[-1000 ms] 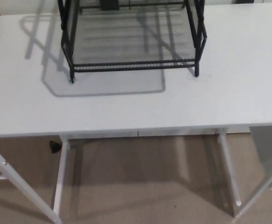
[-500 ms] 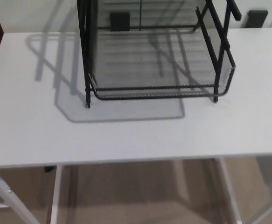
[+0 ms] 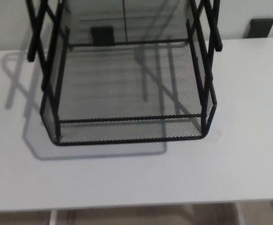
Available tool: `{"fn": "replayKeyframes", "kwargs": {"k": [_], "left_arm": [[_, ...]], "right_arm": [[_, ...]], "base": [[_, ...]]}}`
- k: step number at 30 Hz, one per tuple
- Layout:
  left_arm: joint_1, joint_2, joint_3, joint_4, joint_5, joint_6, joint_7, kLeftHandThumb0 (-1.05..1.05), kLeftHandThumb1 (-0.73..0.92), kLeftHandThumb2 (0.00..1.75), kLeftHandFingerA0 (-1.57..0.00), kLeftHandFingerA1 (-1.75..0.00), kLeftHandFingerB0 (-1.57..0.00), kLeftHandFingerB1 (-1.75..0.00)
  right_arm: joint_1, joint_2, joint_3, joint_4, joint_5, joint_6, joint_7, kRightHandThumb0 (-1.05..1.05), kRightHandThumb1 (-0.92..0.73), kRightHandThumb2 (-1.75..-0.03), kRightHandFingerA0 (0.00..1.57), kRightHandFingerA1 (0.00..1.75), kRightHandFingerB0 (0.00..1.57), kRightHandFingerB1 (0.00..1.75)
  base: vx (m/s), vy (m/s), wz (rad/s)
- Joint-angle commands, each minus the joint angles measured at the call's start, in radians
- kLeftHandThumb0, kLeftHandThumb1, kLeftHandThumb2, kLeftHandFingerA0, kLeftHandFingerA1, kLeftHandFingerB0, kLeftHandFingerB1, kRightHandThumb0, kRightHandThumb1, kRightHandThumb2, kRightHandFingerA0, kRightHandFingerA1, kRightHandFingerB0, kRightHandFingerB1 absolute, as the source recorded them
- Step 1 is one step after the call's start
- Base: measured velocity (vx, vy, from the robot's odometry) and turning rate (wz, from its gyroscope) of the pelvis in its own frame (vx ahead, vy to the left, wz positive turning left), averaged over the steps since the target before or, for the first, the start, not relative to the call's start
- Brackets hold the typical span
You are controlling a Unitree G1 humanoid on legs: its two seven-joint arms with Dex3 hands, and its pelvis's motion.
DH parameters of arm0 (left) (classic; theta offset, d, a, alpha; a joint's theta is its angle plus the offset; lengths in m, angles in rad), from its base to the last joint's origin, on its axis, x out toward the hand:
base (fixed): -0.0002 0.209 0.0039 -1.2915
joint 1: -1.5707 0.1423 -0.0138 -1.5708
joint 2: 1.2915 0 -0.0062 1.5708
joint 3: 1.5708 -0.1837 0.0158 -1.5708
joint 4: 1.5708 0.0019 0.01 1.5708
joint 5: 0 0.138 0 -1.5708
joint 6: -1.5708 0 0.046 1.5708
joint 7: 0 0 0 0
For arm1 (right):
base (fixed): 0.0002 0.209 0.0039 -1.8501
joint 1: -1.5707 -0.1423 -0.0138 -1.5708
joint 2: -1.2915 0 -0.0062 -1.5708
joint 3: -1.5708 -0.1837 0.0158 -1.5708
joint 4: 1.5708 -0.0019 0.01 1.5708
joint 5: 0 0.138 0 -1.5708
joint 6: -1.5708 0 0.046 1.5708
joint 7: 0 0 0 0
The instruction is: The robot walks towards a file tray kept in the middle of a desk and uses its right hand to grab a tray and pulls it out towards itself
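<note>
You're looking down at the file tray [image 3: 129, 89], black wire mesh w/ black frame uprights, sitting on the white desk [image 3: 136, 178] approx mid-width, back half of the top. Lowest tray [image 3: 127, 101] is the one you see best: mesh floor, low front lip running across the near side of the rack, corners angled. Rack's uprights climb out of the top of the picture, so upper tiers are cut off. Rack's shadow falls on the desk to the left of the rack and just in front of it. Behind the rack, a dark wall plate [image 3: 102, 34] shows through the mesh; another dark plate [image 3: 261, 26] sits on the wall to the rack's right. Neither robot hand shows, left or right, so can't tell you anything re fingers. Nothing's touching the rack.
</note>
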Motion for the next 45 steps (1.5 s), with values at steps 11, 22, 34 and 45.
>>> {"fn": "replayKeyframes", "kwargs": {"k": [11,22,34,45], "left_arm": [[-0.017,0.035,-0.028,0.005,0.046,0.046,0.001,-0.32,0.78,0.71,-0.23,-0.54,-0.09,-0.38],[-0.065,0.109,-0.203,-0.026,0.126,0.257,-0.138,-0.39,0.78,0.73,-0.21,-0.47,-0.20,-0.42],[-0.053,0.115,-0.189,-0.087,0.095,0.328,-0.131,-0.38,0.81,0.73,-0.17,-0.45,-0.17,-0.42],[0.186,0.040,-0.087,-0.526,-0.005,0.325,-0.138,-0.38,0.75,0.76,-0.14,-0.49,-0.09,-0.40]], "right_arm": [[0.003,0.007,-0.010,0.024,0.010,-0.035,0.009,-0.40,-0.68,-0.59,0.49,0.49,0.38,0.40],[0.009,0.011,-0.012,0.018,0.007,-0.036,0.008,-0.41,-0.67,-0.59,0.49,0.49,0.38,0.40],[0.006,0.020,-0.019,0.033,0.006,-0.065,-0.006,-0.41,-0.67,-0.59,0.50,0.49,0.40,0.40],[0.311,0.127,-0.010,-0.573,0.128,-0.150,0.082,-0.53,-0.65,-0.60,0.45,0.45,0.39,0.38]], "base": [[0.01,0.139,-0.01],[0.02,-0.031,0.06],[0.00,0.000,0.00],[0.00,0.000,0.00]]}}
